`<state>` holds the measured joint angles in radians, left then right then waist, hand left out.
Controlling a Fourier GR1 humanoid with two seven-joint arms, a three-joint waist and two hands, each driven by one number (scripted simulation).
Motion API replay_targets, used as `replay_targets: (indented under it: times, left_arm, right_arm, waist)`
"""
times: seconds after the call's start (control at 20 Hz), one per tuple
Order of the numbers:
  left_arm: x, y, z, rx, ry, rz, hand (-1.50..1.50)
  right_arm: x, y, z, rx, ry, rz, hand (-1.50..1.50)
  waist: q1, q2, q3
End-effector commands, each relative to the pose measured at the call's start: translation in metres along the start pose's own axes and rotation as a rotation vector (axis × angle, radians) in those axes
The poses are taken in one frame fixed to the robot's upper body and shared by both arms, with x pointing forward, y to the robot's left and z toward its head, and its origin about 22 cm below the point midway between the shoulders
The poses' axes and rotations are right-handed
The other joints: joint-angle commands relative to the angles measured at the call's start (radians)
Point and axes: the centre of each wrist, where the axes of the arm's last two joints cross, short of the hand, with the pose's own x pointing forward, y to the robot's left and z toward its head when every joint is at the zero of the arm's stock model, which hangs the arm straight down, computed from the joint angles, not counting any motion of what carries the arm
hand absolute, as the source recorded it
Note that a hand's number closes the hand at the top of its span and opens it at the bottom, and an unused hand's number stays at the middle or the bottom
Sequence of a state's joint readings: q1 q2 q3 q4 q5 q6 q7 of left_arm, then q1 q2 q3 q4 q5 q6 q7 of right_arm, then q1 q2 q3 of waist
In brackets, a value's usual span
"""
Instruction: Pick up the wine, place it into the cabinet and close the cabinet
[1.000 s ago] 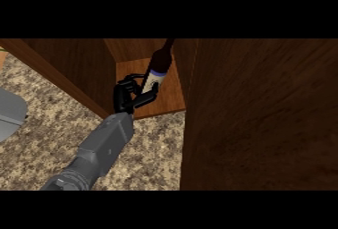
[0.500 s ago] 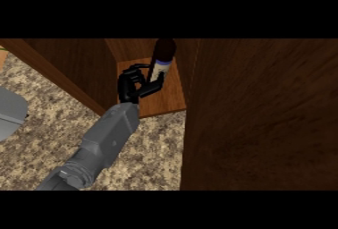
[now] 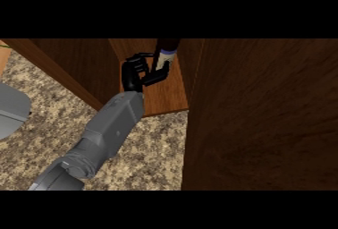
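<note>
- Head view, looking steeply down: one grey forearm [image 3: 109, 134] comes up from the lower left edge and reaches into the open cabinet [image 3: 86, 67].
- Which arm it is cannot be settled from this view alone; it enters at the left side, so I take it for the left hand [image 3: 134, 74].
- Black fingers and thumb are curled towards the wine [image 3: 163, 57], the thumb lying against the bottle's pale lower part; the hand looks closed round it.
- Wine bottle stands just right of the hand, near upright, over the cabinet's wooden floor [image 3: 165, 96]. Its dark neck runs up to the top of the view.
- Pale label with a bluish band shows above the fingers; no writing on it can be read.
- Right of the hand rises a broad dark wooden door [image 3: 264, 116].
- Below and left of the hand spreads the speckled counter [image 3: 46, 143], with a grey object [image 3: 12, 112] at the far left edge.
</note>
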<state>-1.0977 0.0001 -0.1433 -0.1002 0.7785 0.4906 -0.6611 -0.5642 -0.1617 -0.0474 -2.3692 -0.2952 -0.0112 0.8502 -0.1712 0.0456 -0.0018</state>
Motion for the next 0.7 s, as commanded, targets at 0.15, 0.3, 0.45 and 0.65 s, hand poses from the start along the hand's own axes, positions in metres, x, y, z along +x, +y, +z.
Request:
replay_targets:
  times: [0.15,0.3,0.45,0.65]
  left_arm:
    - [0.015,-0.007,-0.008,0.006,0.051,0.009,1.50]
    - [0.022,-0.015,-0.009,0.013,0.065,0.023,1.50]
    - [0.014,0.007,-0.014,0.025,0.036,-0.083,1.50]
    - [0.024,0.011,-0.023,0.047,-0.070,-0.270,1.50]
  right_arm:
    - [0.003,-0.003,0.011,-0.027,-0.014,0.013,-1.50]
    - [0.003,-0.002,0.006,-0.004,-0.017,0.012,-1.50]
    - [0.002,-0.004,0.009,-0.005,-0.005,0.000,-1.50]
    - [0.004,-0.001,0.004,0.013,-0.010,0.004,-1.50]
  waist:
    - [0.023,0.002,0.000]
    - [0.021,0.005,0.000]
    - [0.030,0.004,0.001]
    - [0.011,0.012,0.001]
